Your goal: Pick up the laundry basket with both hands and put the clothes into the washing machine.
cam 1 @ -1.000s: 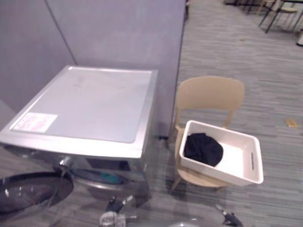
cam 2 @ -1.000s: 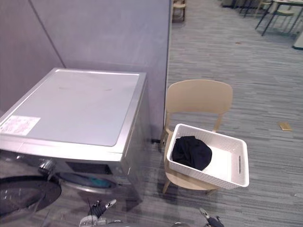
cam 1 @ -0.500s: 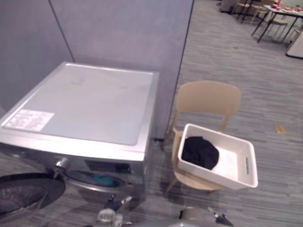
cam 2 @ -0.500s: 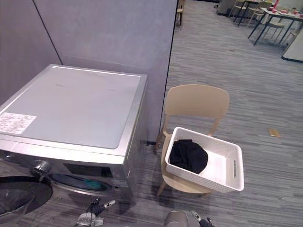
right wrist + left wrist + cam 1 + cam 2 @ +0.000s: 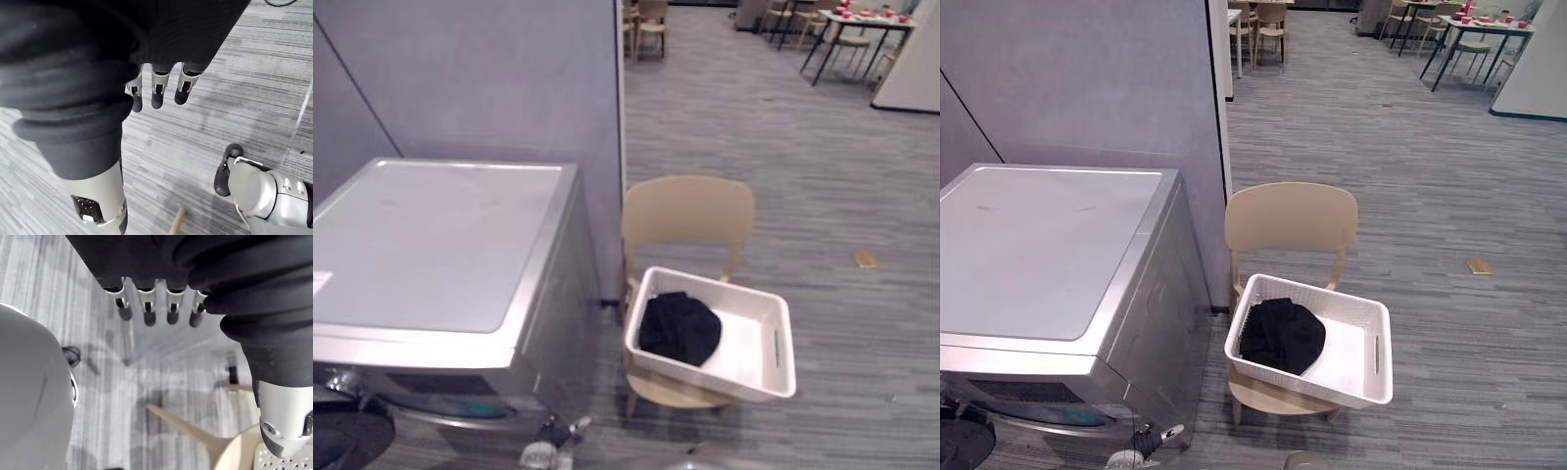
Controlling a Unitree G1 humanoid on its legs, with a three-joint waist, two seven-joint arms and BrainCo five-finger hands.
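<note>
Your laundry basket (image 5: 1355, 345) sits on the beige chair (image 5: 1290, 221) just right of the washing machine (image 5: 1038, 259), with the black clothes (image 5: 1281, 335) bunched in its left end. It's ahead of both hands and off to the right, long axis running roughly left-to-right, so I'd guess the right side is the nearer reach. Left hand (image 5: 149, 317) and right hand (image 5: 157, 97) hang low over the floor (image 5: 1449, 245), fingers (image 5: 182, 93) loosely straight, holding nothing, well short of the basket.

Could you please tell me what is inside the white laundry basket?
A bunched black garment lies in the laundry basket at its end nearer the washing machine; anything beneath it is covered.
</note>
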